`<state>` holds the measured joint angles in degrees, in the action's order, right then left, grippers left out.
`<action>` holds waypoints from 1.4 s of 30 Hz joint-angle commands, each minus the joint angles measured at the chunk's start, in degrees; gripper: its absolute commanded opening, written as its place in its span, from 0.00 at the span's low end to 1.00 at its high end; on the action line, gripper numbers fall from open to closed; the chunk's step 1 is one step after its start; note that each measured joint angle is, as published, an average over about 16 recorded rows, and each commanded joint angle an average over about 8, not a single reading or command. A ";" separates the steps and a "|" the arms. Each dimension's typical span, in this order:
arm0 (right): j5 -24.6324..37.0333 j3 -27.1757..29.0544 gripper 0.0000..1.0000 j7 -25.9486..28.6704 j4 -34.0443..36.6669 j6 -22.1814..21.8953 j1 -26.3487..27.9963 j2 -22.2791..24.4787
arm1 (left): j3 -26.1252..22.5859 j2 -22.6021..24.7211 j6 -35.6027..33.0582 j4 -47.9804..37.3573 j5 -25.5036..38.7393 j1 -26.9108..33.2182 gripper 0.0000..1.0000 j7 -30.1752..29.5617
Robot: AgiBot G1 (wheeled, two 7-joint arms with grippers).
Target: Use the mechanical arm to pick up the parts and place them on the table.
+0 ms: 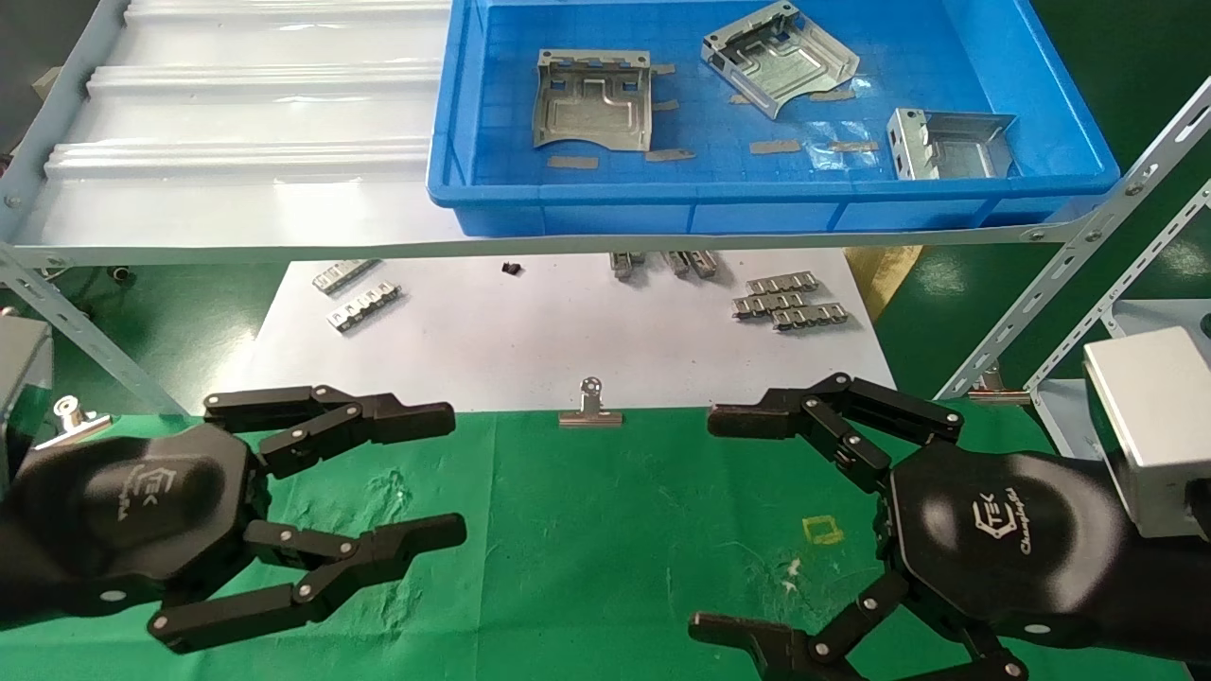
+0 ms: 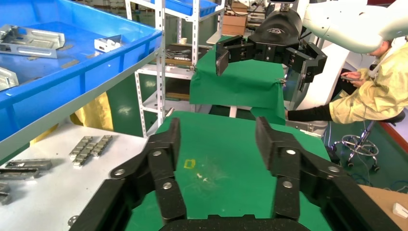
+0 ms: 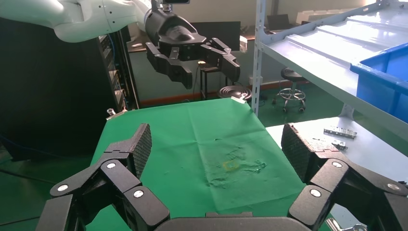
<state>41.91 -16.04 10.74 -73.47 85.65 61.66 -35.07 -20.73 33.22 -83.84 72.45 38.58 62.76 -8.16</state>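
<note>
All 3 parts were sitting in the blue tray (image 1: 1050, 113) up on the shelf (image 1: 236, 113), none on the table (image 1: 587, 530) yet. The first part (image 1: 593, 99) lay flat toward the tray's left side, the second part (image 1: 781, 59) was tilted near the back middle, and the third part (image 1: 949, 144) stood by the right front corner with its bent edges up. A few flat little strips of tape or metal (image 1: 775, 147) were scattered on the tray floor between them, couldn't tell which.

Below the shelf, the white sheet (image 1: 568, 331) had small ridged metal strips (image 1: 788, 301) in a cluster on the right and another pair (image 1: 363, 308) on the left. A silver binder clip (image 1: 591, 407) sat right on the seam where the sheet met the green cloth.

Both hands hovered high over the green table, holding nothing. The left gripper (image 1: 449, 473) had its jaws spread apart, and so did the right gripper (image 1: 705, 520), with the small yellow square mark (image 1: 821, 530) on the cloth just beside the right one.
</note>
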 commanded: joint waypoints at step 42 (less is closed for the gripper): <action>27.32 -10.22 1.00 3.58 36.41 -22.38 39.53 -21.91 | -0.01 0.00 -0.01 -0.01 -0.01 0.01 0.00 0.01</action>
<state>68.51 -26.03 13.95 -37.38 63.20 100.02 -56.66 -20.75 33.22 -83.85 72.44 38.57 62.77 -8.15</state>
